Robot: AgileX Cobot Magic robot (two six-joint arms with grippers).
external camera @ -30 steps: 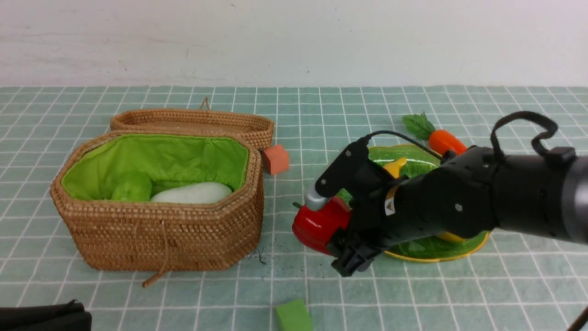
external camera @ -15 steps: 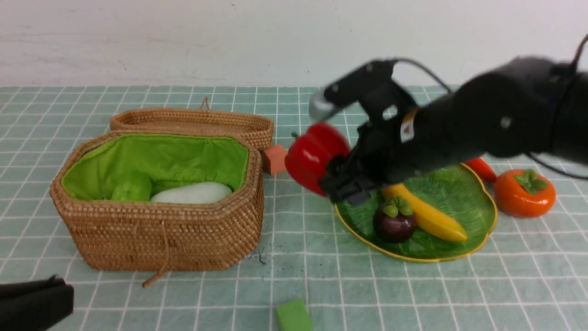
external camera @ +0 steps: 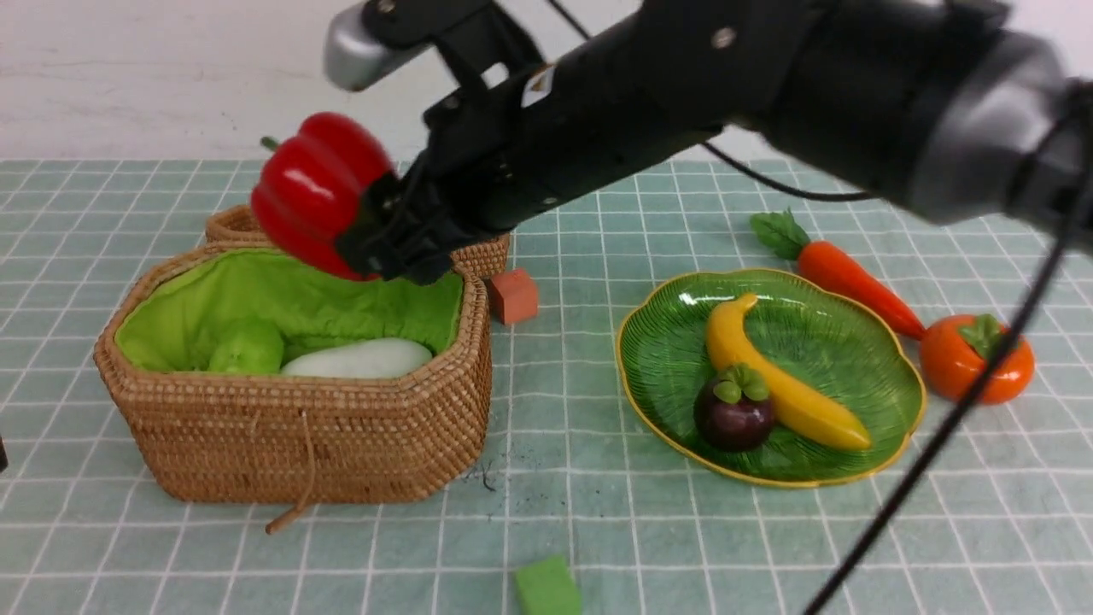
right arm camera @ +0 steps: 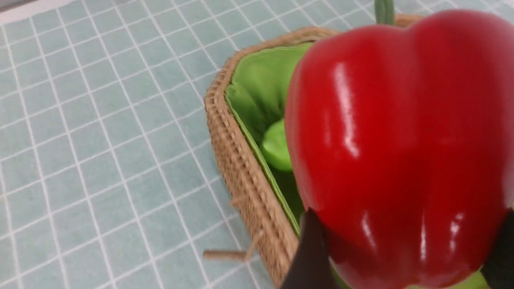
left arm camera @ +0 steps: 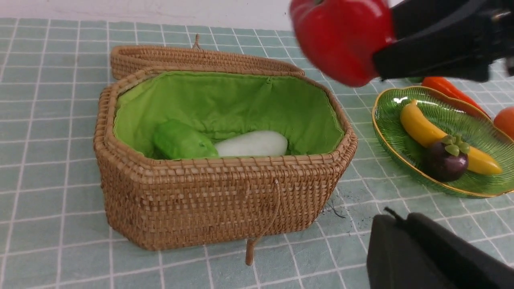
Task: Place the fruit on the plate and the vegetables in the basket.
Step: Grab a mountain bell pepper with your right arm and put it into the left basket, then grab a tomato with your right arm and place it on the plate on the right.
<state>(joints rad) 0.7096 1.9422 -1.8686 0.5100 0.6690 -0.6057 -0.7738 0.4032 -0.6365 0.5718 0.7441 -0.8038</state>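
over the basket (external camera: 299, 444), red pepper (external camera: 312, 184) partly hidden in the right hand (external camera: 380, 239)

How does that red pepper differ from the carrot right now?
The red pepper hangs in the right claw above the basket; the carrot lies on the cloth beside the plate. The pepper is plump and lobed; the carrot long and tapered. Neither is in the basket.

This is a robot test bench in a lab-like room. A pale green checked cloth (external camera: 768, 547) spreads flat to its far edge, where a bare white wall (external camera: 128, 77) rises. The food is glossy plastic: a banana (external camera: 786, 389) and a mangosteen (external camera: 733, 414) on a green plate (external camera: 862, 342). An orange foam cube (external camera: 512, 295) and a green foam cube (external camera: 546, 588) lie loose on the cloth, and a black robot arm (external camera: 683, 77) reaches over it.
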